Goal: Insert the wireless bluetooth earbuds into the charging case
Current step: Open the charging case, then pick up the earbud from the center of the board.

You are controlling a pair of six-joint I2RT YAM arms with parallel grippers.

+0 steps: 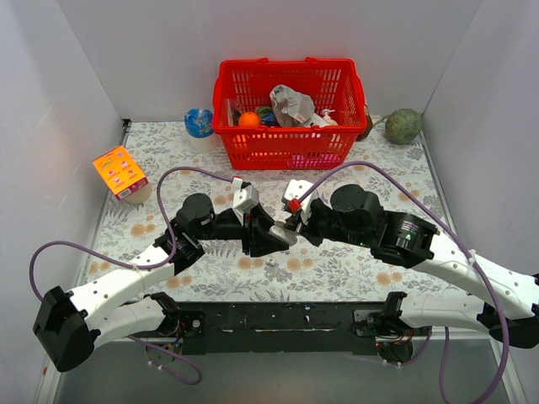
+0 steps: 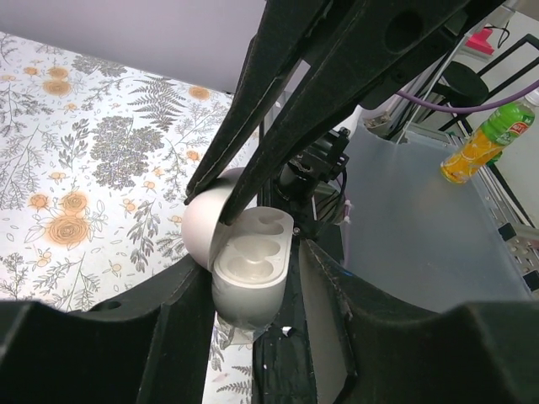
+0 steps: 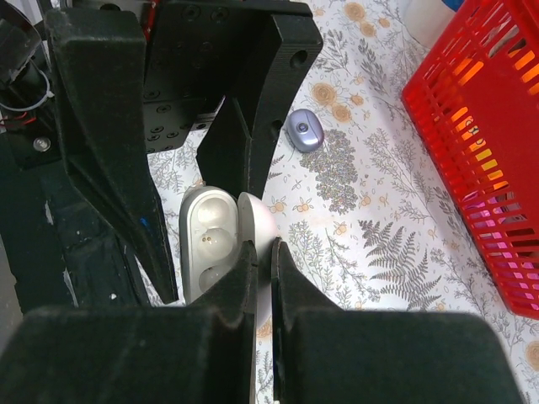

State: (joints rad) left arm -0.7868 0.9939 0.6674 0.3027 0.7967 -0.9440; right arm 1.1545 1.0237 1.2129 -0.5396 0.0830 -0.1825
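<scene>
The white charging case (image 3: pixel 206 244) is held open above the mat, and both its wells look empty. My left gripper (image 2: pixel 253 278) is closing on the case's body (image 2: pixel 244 290). My right gripper (image 3: pixel 263 252) is shut on the raised lid (image 3: pixel 257 220), its fingers (image 2: pixel 253 143) coming in from above in the left wrist view. In the top view the two grippers, left (image 1: pixel 265 236) and right (image 1: pixel 291 227), meet over the mat's middle with the case (image 1: pixel 284 236) between them. One purplish earbud (image 3: pixel 303 130) lies on the mat beyond the case. A small pale speck (image 1: pixel 271 263), possibly a bud, lies just in front of the grippers.
A red basket (image 1: pixel 290 150) with several items stands at the back centre. A blue-white cup (image 1: pixel 200 124) is left of it, an orange box (image 1: pixel 120 172) at the left wall and a green round thing (image 1: pixel 403 126) at the back right.
</scene>
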